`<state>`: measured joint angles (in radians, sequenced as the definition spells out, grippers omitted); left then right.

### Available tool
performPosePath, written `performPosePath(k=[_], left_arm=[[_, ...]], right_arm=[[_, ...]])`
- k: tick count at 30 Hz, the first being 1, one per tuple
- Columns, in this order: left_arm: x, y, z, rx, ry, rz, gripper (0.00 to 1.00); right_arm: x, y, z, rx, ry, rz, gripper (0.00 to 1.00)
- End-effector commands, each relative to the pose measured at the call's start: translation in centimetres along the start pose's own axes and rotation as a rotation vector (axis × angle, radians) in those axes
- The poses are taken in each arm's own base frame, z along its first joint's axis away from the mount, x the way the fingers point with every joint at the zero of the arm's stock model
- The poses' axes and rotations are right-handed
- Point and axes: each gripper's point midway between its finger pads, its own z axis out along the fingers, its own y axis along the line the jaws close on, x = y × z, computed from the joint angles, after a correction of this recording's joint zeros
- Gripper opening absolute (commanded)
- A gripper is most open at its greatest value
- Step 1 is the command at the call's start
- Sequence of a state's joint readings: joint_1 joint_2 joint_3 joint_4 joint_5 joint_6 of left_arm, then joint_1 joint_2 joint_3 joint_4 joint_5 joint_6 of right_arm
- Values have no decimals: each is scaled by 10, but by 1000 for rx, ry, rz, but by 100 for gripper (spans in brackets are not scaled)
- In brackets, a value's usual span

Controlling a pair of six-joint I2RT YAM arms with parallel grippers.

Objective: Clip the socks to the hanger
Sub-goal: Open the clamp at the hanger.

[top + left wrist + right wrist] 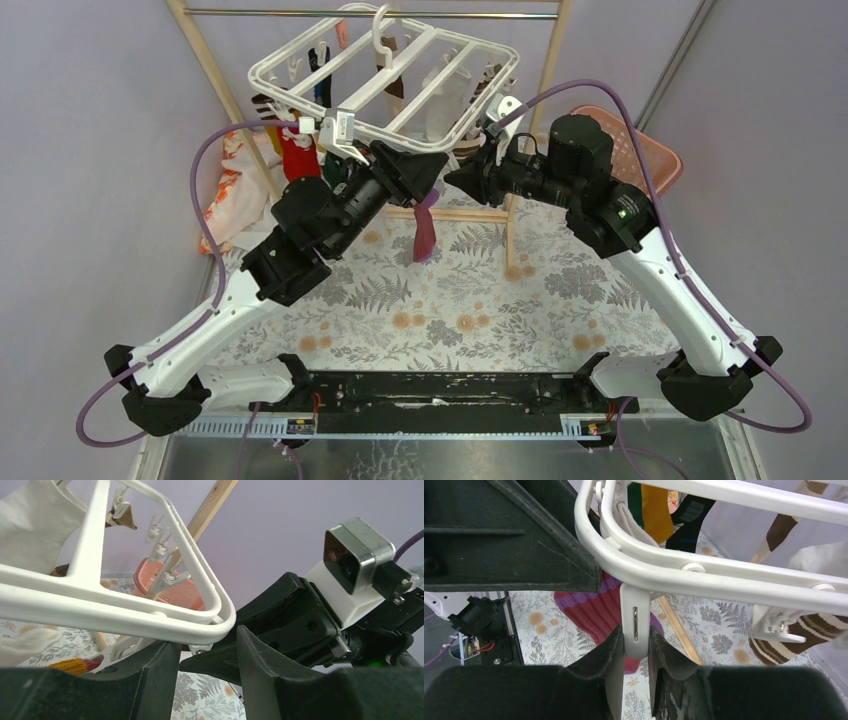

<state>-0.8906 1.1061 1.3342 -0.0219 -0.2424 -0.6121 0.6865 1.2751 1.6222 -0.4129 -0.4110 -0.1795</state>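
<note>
Right gripper (636, 640) pinches a white clip (636, 610) on the near rim of the hanger (724, 575), which hangs from the far metal rod (300, 13). A red-and-purple sock (589, 610) dangles just behind the clip. Left gripper (207, 640) is half spread under the hanger's corner, gripping nothing visible.
</note>
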Motion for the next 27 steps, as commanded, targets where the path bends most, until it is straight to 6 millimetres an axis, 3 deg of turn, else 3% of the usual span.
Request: performPosePath(k=[1,17,27], left_arm=[[-27,-20,1,62,-92,-25,52],[-4,-27,0,103,-90,-55,52],[-3,-17,-24,44,-137,-39,51]], right_arm=[[-15,13,-12,-40,-44,2,0],[-24,15,-15,-47,-63,6,0],[-25,14,-10,-49,-63,21,0]])
